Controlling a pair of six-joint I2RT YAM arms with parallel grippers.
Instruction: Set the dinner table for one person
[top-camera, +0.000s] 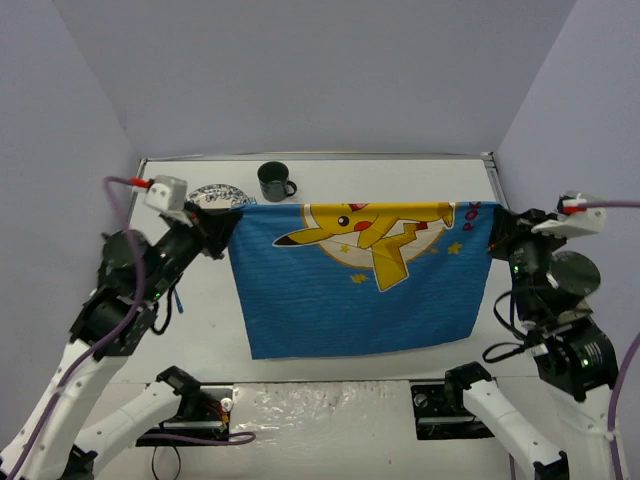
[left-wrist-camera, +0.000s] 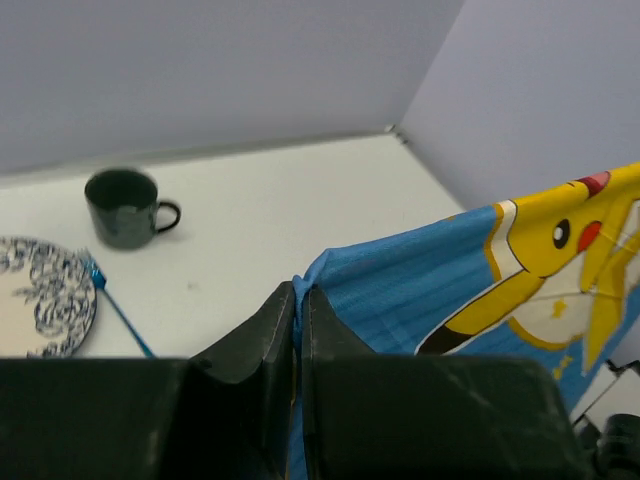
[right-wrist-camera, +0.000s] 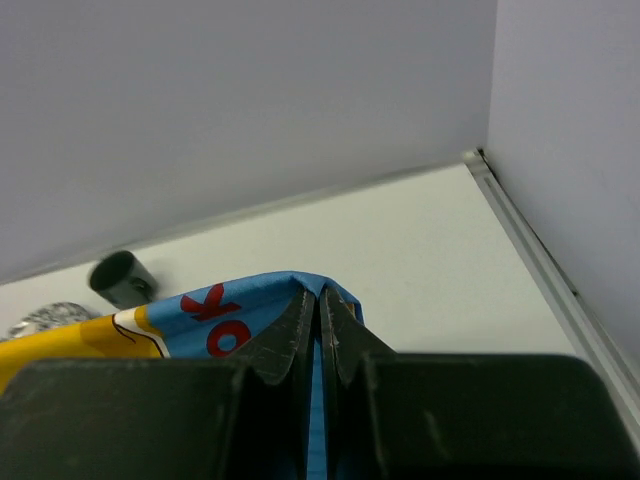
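Note:
A blue cartoon-printed cloth mat (top-camera: 360, 285) hangs stretched between my two grippers above the white dinner table (top-camera: 430, 180). My left gripper (top-camera: 228, 225) is shut on the mat's left top corner, seen in the left wrist view (left-wrist-camera: 298, 292) with the cloth (left-wrist-camera: 420, 280) pinched between the fingers. My right gripper (top-camera: 495, 228) is shut on the right top corner, seen in the right wrist view (right-wrist-camera: 320, 296) with the cloth (right-wrist-camera: 215, 305) folded over the fingertips. A dark green mug (top-camera: 275, 181) and a blue-patterned plate (top-camera: 218, 196) stand at the table's back left.
The mug (left-wrist-camera: 124, 207) and plate (left-wrist-camera: 40, 305) show in the left wrist view, with a blue-handled utensil (left-wrist-camera: 118, 310) beside the plate. Grey walls enclose the table on three sides.

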